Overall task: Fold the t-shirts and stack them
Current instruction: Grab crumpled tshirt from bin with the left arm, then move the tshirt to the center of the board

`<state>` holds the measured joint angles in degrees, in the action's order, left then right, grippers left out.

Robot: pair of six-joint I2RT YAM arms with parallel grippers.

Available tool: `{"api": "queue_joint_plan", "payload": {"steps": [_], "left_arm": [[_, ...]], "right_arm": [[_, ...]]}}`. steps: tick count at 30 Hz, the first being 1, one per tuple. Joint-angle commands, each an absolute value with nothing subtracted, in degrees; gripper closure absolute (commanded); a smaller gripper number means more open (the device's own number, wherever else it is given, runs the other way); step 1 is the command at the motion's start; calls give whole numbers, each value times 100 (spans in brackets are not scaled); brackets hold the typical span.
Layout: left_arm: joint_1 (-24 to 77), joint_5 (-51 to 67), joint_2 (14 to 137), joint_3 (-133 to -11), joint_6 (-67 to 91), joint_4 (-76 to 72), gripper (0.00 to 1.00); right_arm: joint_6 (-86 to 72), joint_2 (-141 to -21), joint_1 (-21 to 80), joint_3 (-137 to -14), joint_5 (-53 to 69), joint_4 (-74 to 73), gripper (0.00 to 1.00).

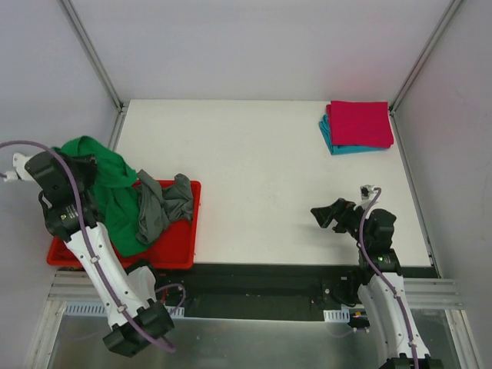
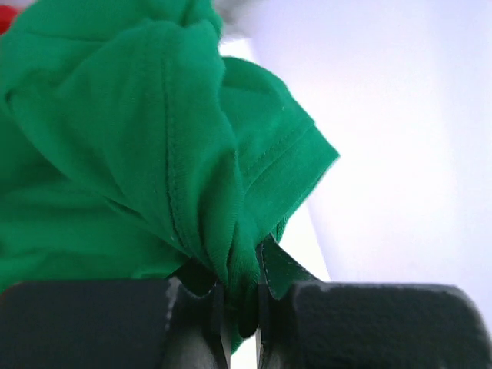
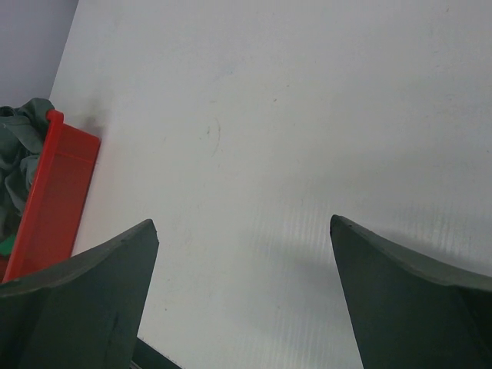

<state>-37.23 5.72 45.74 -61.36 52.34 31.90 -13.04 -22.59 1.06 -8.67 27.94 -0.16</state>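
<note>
Closest to the left wrist camera, the left fingers [image 2: 219, 304] are closed tight on a bunched fold of the green t-shirt [image 2: 138, 138]. One hemmed sleeve juts out to the right of the pinch. From above, this shirt hangs raised over the far left end of the red tray [image 1: 181, 250]. Its cloth trails from the fingers down into the tray, so its long axis runs roughly far-left to near-right. The left arm crosses over its near part and hides some of it.

A dark grey t-shirt [image 1: 157, 207] lies crumpled just beside the green one, touching it. It spreads across the tray's right half and laps over the far rim.

The right fingers [image 3: 123, 277] stand wide apart and hold nothing, hovering above bare worktop [image 1: 261, 177] near its front right.

At the far right corner, a magenta-pink t-shirt [image 1: 359, 123] lies folded square on a folded teal t-shirt [image 1: 338, 146], whose edges show at the left and near sides.
</note>
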Motion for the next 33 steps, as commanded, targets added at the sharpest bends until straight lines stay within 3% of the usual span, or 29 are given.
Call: {"api": "queue_joint_plan", "payload": {"steps": [1,4,7,13,20,26,28,33], "left_arm": [[-2571,1900,4982,-7266,4774,2646,100],[-1033,802,5351,-8022,4246,2654,100],[-388,641,5694,-8664,4219,2593,100],[903,1028,6573,-10044,3623,2453,100],[2239,2610,7716,-11117,3165,2022,100],[3233,3189,8243,-11127,2751,1319,100],[3331,3278,8367,-11005,2786,1205,93],[3314,1779,8472,-9804,3022,1116,82]], "right_arm": [[-1336,-2057,141,-870,3085,290,4],[-1354,-1881,141,-818,3006,308,4],[-1371,-1819,132,-800,2997,299,4],[-1362,-1846,141,-809,2927,273,4],[-1336,-1828,141,-835,2926,237,4],[-1353,-1661,141,-826,2735,124,4],[-1327,-1582,141,-835,2532,27,4],[-1318,-1415,141,-844,2294,-263,4]]}}
